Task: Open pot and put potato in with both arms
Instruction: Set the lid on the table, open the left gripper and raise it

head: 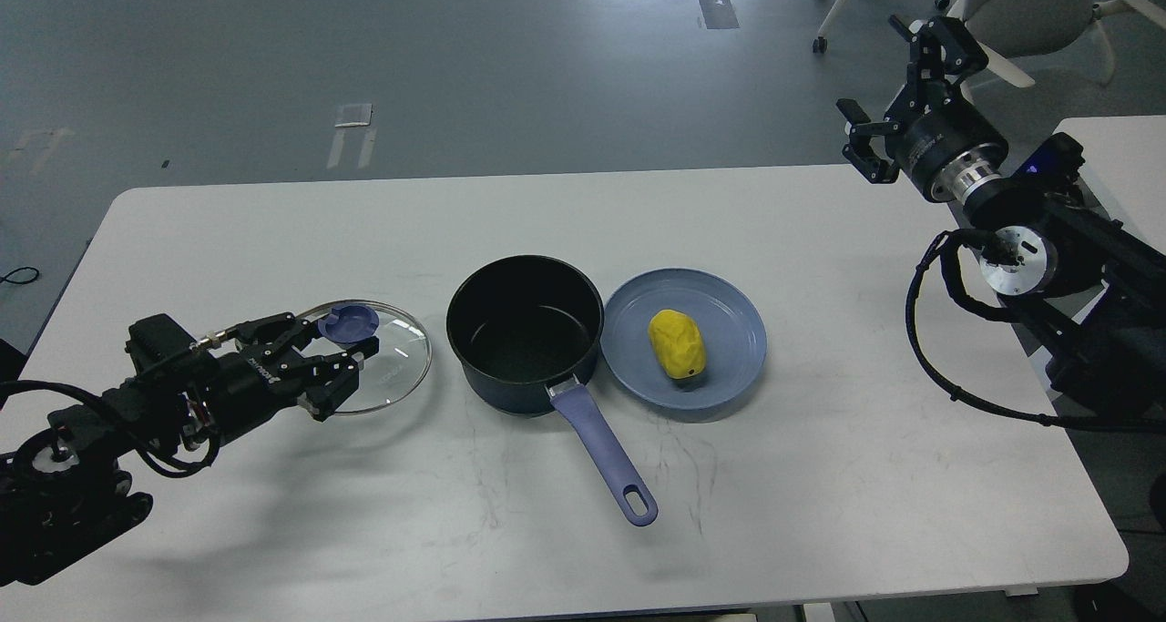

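Note:
The dark navy pot (526,331) stands uncovered at the table's middle, its black inside empty and its lavender-blue handle (604,453) pointing toward me. Its glass lid (396,367) with a blue knob (349,323) is held just above the table left of the pot. My left gripper (342,362) has its fingers around the lid's knob, holding it. The yellow potato (677,344) lies on a shallow blue plate (729,312) right of the pot. My right gripper (897,89) is open and empty, raised high beyond the table's far right edge.
The white table (820,476) has bare surface in front and on the right. A second white table (1111,148) and office chairs (1029,3) stand at the far right. My right arm's cables (938,349) hang over the table's right edge.

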Robot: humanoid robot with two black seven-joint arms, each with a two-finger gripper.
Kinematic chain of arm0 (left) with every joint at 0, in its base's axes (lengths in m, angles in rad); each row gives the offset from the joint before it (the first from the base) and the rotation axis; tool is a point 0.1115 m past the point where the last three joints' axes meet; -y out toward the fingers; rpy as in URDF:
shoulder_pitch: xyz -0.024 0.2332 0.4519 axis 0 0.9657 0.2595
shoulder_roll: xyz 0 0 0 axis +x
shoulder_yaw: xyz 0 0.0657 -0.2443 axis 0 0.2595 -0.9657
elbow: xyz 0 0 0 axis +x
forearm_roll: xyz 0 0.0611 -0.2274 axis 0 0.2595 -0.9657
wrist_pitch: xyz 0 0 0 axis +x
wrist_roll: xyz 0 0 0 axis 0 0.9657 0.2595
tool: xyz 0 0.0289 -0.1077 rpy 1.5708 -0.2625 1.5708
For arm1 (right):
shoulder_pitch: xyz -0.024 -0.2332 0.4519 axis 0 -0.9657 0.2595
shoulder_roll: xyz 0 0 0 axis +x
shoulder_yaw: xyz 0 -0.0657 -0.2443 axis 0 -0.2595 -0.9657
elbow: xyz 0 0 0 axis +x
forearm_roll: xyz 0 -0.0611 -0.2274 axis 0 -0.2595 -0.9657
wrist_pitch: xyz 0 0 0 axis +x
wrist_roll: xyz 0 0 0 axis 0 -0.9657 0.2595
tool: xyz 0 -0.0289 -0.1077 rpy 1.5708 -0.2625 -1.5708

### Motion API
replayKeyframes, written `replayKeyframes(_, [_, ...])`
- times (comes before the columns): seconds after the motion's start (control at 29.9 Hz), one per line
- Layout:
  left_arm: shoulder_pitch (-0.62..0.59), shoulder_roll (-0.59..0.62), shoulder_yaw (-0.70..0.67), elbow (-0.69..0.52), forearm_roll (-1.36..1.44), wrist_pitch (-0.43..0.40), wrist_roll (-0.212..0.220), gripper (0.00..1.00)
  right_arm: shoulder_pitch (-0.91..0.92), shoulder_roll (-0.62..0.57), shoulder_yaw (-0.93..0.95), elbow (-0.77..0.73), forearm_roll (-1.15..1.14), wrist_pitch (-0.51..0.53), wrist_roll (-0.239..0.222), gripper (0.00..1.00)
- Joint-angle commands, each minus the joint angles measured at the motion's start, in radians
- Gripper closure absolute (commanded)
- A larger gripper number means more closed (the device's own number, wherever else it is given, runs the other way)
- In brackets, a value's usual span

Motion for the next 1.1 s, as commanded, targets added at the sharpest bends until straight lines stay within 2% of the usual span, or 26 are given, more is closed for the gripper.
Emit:
replayKeyframes(0.0, [0.018,-0.007,0.001,0.041,0.0,0.0,0.0,0.42,0.001,0.001,0.0,0.001,0.0,0.001,0.0,0.0])
replayKeyframes(0.1, [0.027,-0.029,0.0,0.07,0.0,0.0,0.0,0.4,0.001,0.001,0.0,0.001,-0.001,-0.001,0.0,0.0])
replayKeyframes(0.17, [0.029,-0.04,0.0,0.084,-0.001,0.0,0.0,0.34,0.001,0.001,0.0,0.001,-0.001,-0.001,0.0,0.0])
replayKeyframes(0.2, [0.029,-0.04,0.001,0.084,-0.001,0.0,0.0,0.3,0.001,0.001,0.0,0.001,0.0,0.001,0.0,0.0])
replayKeyframes(0.23, [0.029,-0.04,0.001,0.084,-0.001,0.0,0.0,0.18,0.0,0.001,0.0,0.001,0.0,0.001,0.0,0.0])
replayKeyframes(0.3, [0.029,-0.04,0.001,0.084,-0.001,0.0,0.0,0.03,0.0,0.001,0.0,0.001,-0.001,0.001,0.0,0.0])
replayKeyframes(0.33, [0.029,-0.04,0.001,0.084,-0.001,0.0,0.0,0.02,0.0,0.001,0.0,0.001,0.0,0.001,0.0,0.0])
replayKeyframes(0.53, [0.026,-0.038,0.001,0.081,-0.069,0.0,0.0,0.02,-0.002,0.0,0.0,0.0,0.0,0.001,-0.001,0.0])
replayKeyframes(0.7, [0.01,-0.008,-0.002,0.026,-0.187,0.0,0.0,0.02,-0.002,0.001,0.0,0.0,-0.001,0.001,-0.001,0.0])
replayKeyframes(0.9, [-0.065,0.095,-0.015,-0.141,-0.306,0.0,0.0,0.02,0.001,0.001,-0.001,0.0,-0.009,0.002,-0.003,0.0])
replayKeyframes(0.97, [-0.089,0.117,-0.032,-0.189,-0.395,0.0,0.0,0.02,0.006,0.001,-0.014,0.0,-0.012,0.002,-0.001,0.0])
replayKeyframes(1.04, [-0.14,0.108,-0.072,-0.203,-0.605,0.0,0.0,0.02,0.011,0.003,-0.029,0.004,-0.014,0.001,0.002,0.0])
replayKeyframes(1.07, [-0.154,0.102,-0.083,-0.203,-0.669,-0.031,0.0,0.02,0.011,0.001,-0.031,0.007,-0.015,0.002,0.003,0.0])
